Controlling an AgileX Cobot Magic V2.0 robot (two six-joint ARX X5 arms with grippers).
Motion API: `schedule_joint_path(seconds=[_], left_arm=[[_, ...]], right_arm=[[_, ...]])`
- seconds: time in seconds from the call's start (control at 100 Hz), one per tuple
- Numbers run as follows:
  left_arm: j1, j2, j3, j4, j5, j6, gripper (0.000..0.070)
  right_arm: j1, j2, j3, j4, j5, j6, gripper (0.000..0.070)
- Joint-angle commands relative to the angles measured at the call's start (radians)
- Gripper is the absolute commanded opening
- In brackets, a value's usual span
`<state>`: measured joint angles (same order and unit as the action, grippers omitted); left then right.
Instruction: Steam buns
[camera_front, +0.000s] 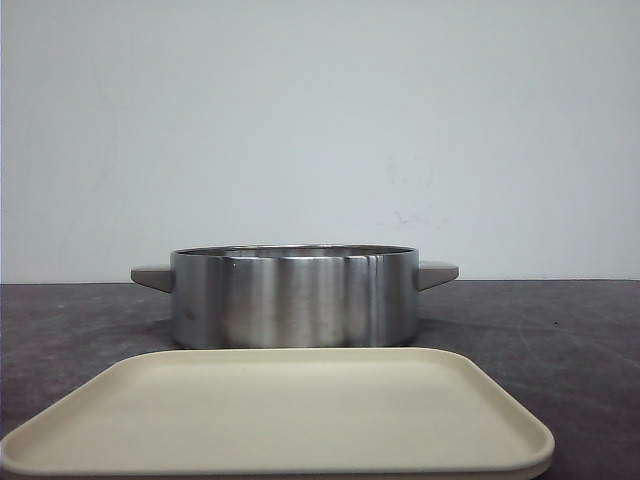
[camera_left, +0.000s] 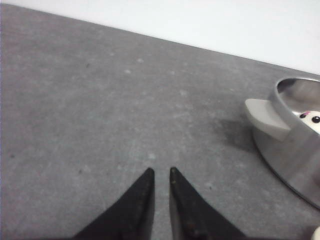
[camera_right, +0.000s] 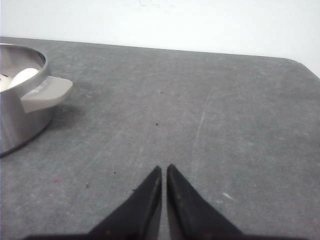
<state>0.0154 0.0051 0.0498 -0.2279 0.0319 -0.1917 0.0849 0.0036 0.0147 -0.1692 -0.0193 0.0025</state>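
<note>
Sitting on a dark grey speckled bench (camera_front: 560, 330), a round brushed-steel steamer pot (camera_front: 293, 297) with two pale grey side handles stands just behind a flat cream rectangular plastic tray (camera_front: 285, 410), whose surface looks bare in the front view.

Inside the pot, the left wrist view shows part of a smooth white bun with black dot eyes and a pink mark, and the right wrist view shows a white rounded bun (camera_right: 21, 77) near the rim. How many buns lie inside cannot be told; the front view hides the interior.

The left tool (camera_left: 161, 174) and the right tool (camera_right: 163, 170) each hover over bare bench to either side of the pot, their black tips nearly together and holding nothing.

The pot has no lid on it, and none is visible. As a judgement, an arm reaching in could knock a grey handle (camera_left: 266, 117) and slide the pot, or press and dent a soft bun.
</note>
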Motion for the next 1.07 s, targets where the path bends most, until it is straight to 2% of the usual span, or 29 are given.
schedule_joint_path(seconds=[0.0, 0.21, 1.06], left_arm=[[0.005, -0.002, -0.020, -0.002, 0.005, 0.039, 0.0017], [0.012, -0.002, -0.028, 0.018, 0.005, 0.090, 0.0017], [0.012, -0.002, -0.027, 0.019, 0.002, 0.074, 0.0017]], right_arm=[[0.001, 0.000, -0.002, 0.011, 0.000, -0.010, 0.0012], [0.001, 0.000, -0.002, 0.011, 0.000, -0.010, 0.0012], [0.001, 0.000, -0.002, 0.011, 0.000, -0.010, 0.0012]])
